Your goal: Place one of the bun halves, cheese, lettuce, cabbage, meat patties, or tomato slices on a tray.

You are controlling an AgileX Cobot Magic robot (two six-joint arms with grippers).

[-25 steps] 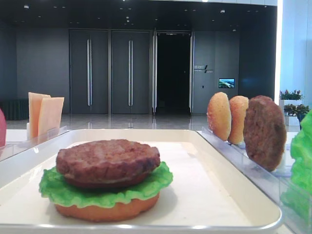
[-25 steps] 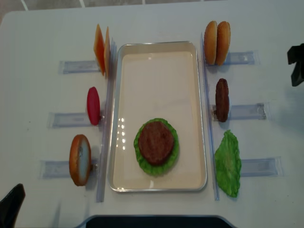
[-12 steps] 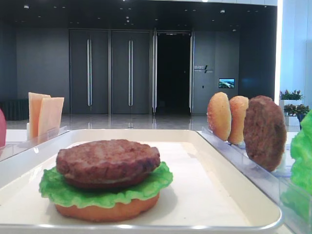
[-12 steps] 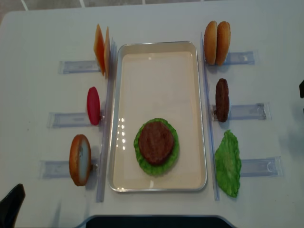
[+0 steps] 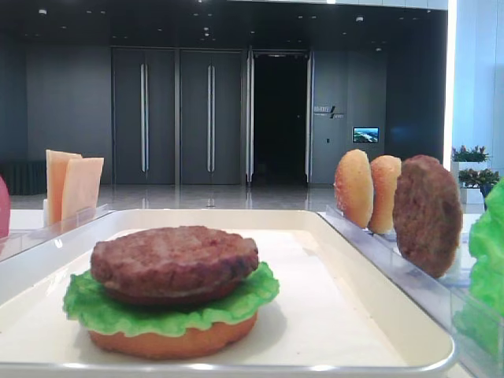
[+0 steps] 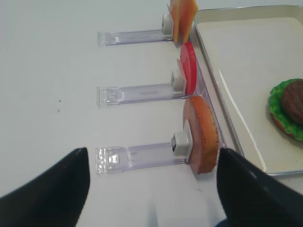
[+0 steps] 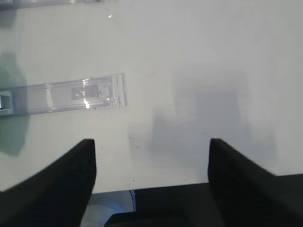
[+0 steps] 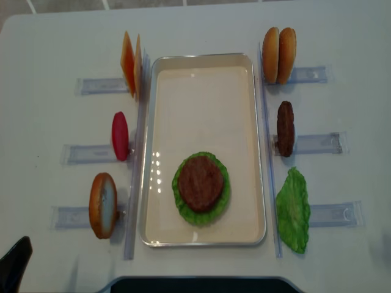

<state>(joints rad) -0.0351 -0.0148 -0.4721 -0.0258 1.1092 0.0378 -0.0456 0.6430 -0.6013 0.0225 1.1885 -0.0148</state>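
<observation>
Two meat patties are in view: one (image 8: 200, 182) sits atop a lettuce leaf (image 8: 181, 204) on a bun base (image 5: 175, 339) at the near end of the cream tray (image 8: 201, 97), the other (image 8: 285, 128) stands on edge in a clear rack (image 8: 317, 143) just right of the tray. Beyond it two bun halves (image 8: 278, 55) stand upright together, and a lettuce piece (image 8: 293, 210) stands upright in a clear rack beside the tray's near right corner. Left of the tray, cheese slices (image 8: 131, 63), a red tomato slice (image 8: 120, 135) and another bun half (image 8: 102, 204) each stand in their own racks. The right gripper (image 7: 151, 156) hangs over bare desk near a rack end, its dark fingers (image 7: 66, 175) spread wide and holding nothing. The left gripper (image 6: 151, 170) hovers near the left racks, its fingers (image 6: 52, 189) likewise wide apart and empty.
</observation>
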